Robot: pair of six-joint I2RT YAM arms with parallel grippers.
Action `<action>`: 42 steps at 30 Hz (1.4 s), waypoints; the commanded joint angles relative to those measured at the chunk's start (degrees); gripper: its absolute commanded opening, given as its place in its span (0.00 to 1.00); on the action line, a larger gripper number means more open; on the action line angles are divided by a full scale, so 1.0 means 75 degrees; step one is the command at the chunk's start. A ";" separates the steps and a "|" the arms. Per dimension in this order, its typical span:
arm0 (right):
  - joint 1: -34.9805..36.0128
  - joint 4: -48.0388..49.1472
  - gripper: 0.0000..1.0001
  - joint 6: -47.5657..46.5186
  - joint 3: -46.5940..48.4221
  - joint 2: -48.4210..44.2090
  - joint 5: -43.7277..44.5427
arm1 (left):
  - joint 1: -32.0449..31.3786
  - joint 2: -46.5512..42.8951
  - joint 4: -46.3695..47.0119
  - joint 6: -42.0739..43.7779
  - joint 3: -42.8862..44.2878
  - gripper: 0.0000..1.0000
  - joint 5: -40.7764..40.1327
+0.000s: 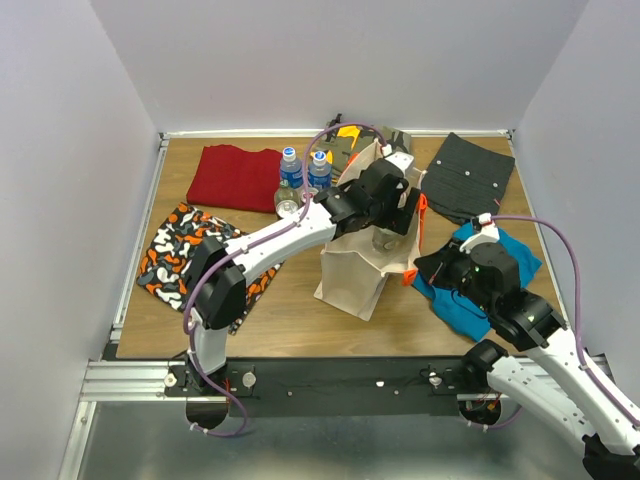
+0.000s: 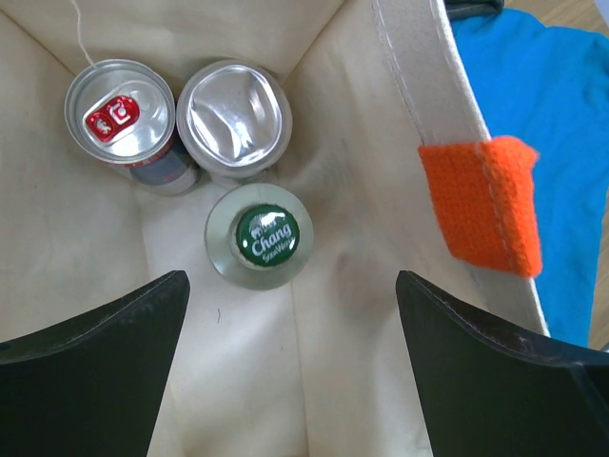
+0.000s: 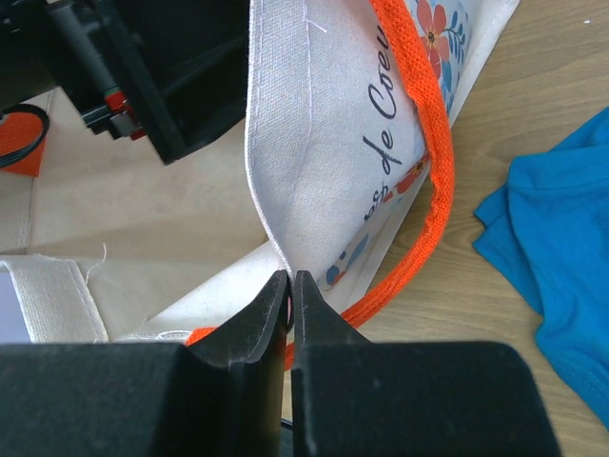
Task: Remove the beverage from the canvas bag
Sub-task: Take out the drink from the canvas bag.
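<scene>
The beige canvas bag (image 1: 355, 275) stands upright mid-table with orange handles (image 1: 422, 222). My left gripper (image 1: 392, 212) hovers over its open mouth, open and empty. In the left wrist view the gripper (image 2: 290, 281) looks down into the bag (image 2: 238, 371). Inside stand a glass bottle with a green Chang cap (image 2: 266, 235), a can with a red tab (image 2: 121, 114) and a silver-topped can (image 2: 233, 116). The bottle is just ahead of the fingertips and not between them. My right gripper (image 1: 430, 263) is shut on the bag's rim (image 3: 276, 190), beside the orange handle (image 3: 433, 190).
Two water bottles (image 1: 305, 167) stand left of the bag, with a third item (image 1: 288, 200) below them. A red cloth (image 1: 235, 177) and a patterned cloth (image 1: 185, 255) lie left. A dark grey cloth (image 1: 470, 178) and a blue cloth (image 1: 485, 290) lie right.
</scene>
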 commanded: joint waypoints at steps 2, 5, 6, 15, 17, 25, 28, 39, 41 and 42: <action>-0.0033 -0.0472 0.15 -0.0071 -0.0188 -0.0101 0.0412 | -0.0030 0.0368 0.0038 -0.0074 0.0408 0.99 -0.0384; -0.0033 -0.0448 0.16 -0.0059 -0.0211 -0.0113 0.0401 | -0.0018 0.0508 0.0038 -0.0085 0.0560 0.99 -0.0431; -0.0033 -0.0448 0.16 -0.0059 -0.0211 -0.0101 0.0412 | -0.0018 0.0601 0.0027 -0.0074 0.0596 0.99 -0.0443; -0.0033 -0.0437 0.17 -0.0071 -0.0223 -0.0148 0.0412 | 0.0040 0.1164 -0.0465 -0.0062 0.1334 0.99 -0.0830; -0.0033 -0.0437 0.17 -0.0071 -0.0223 -0.0148 0.0400 | 0.0040 0.1246 -0.0524 -0.0050 0.1427 0.95 -0.0818; -0.0033 -0.0448 0.17 -0.0059 -0.0211 -0.0207 0.0436 | 0.0040 0.1165 -0.0395 -0.0261 0.0924 0.89 -0.1052; -0.0045 -0.0448 0.17 -0.0059 -0.0211 -0.0195 0.0412 | 0.0040 0.1212 -0.0430 -0.0249 0.0924 0.86 -0.1064; -0.0033 -0.0448 0.17 -0.0059 -0.0200 -0.0195 0.0424 | 0.0040 0.1270 -0.0313 -0.0261 0.0924 0.75 -0.0982; -0.0033 -0.0448 0.17 -0.0059 -0.0211 -0.0195 0.0424 | 0.0040 0.1282 -0.0325 -0.0261 0.0936 0.70 -0.0959; -0.0033 -0.0448 0.17 -0.0059 -0.0211 -0.0183 0.0436 | 0.0040 0.1282 -0.0325 -0.0261 0.0936 0.67 -0.0959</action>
